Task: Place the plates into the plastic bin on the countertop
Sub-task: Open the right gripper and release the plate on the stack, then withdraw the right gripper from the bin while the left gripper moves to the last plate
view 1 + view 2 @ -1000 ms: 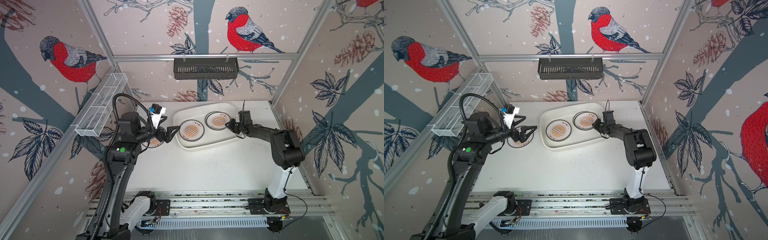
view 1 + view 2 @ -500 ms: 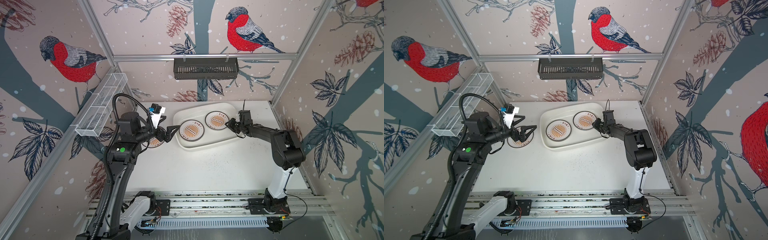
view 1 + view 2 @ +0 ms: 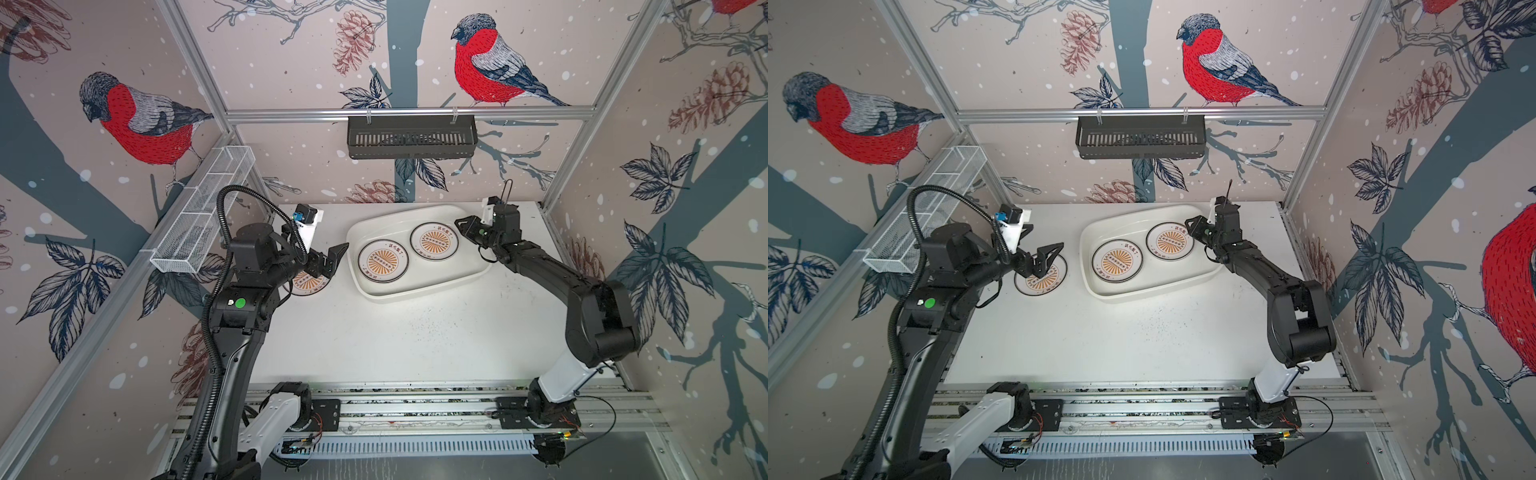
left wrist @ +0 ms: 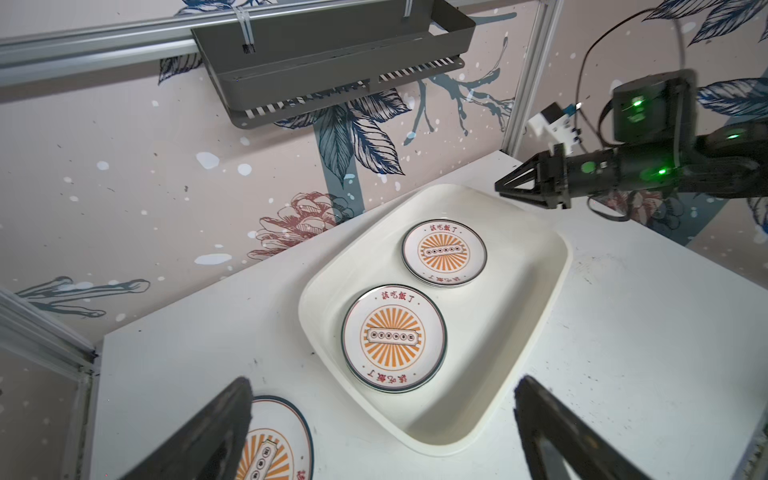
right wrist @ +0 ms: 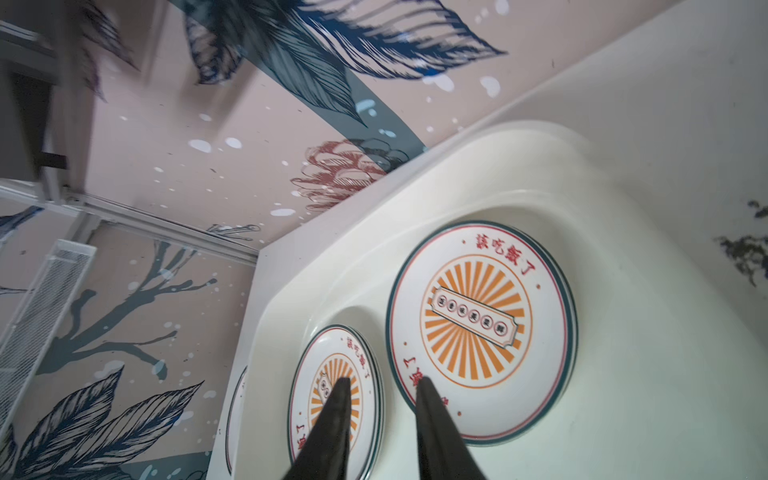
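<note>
Both top views suggest a job two-thirds done: two plates (image 3: 382,260) lie flat, faces up, side by side in the bin (image 3: 457,272), while a third plate (image 3: 1043,286) sits on the tabletop (image 3: 395,340) just left of it. Above that plate hangs the left end effector (image 3: 1049,259), spread wide and empty; the right end effector (image 3: 460,224), narrowly parted, holds nothing at the bin's far-right corner. The bin's long axis slants from near left to far right.
</note>
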### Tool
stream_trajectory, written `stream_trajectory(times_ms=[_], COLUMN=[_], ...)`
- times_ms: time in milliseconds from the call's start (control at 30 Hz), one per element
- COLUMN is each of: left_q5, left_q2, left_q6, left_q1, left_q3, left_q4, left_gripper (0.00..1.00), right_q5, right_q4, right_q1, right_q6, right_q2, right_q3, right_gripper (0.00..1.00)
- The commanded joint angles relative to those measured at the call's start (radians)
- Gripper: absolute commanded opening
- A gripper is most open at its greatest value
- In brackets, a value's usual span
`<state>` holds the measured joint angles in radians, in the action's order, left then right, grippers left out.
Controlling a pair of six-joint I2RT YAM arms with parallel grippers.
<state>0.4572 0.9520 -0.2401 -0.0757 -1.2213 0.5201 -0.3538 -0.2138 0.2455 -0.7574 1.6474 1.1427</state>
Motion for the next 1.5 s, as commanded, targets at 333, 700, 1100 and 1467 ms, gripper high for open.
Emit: stream_trajectory(times_ms=[333, 700, 1100, 1467], left_q5=[0.06, -0.212, -0.552, -0.48], left_q2=[0.119, 0.311, 0.578, 0.759], left_q6=[-0.122, -0.005, 0.177, 0.199], left_q1=[-0.03, -0.031, -0.026, 0.074], left_q3=[0.108, 0.12, 0.057, -0.059], left_q4=[0.119, 0.025, -0.125, -0.126], left_gripper=[0.98, 0.98, 0.98, 0.98], right_q5=[-0.067, -0.074, -0.094, -0.109], right_q4=[-0.114, 0.008, 0.076, 0.043], right_q1=[0.049, 0.085, 0.087, 0.087], right_q6=[0.102, 0.141, 0.164, 0.151], right_q2=[-0.513, -0.898, -1.015, -0.999], right_q3=[-0.439, -0.675, -0.699, -0.716], right_gripper=[0.32, 0.36, 0.38, 0.38])
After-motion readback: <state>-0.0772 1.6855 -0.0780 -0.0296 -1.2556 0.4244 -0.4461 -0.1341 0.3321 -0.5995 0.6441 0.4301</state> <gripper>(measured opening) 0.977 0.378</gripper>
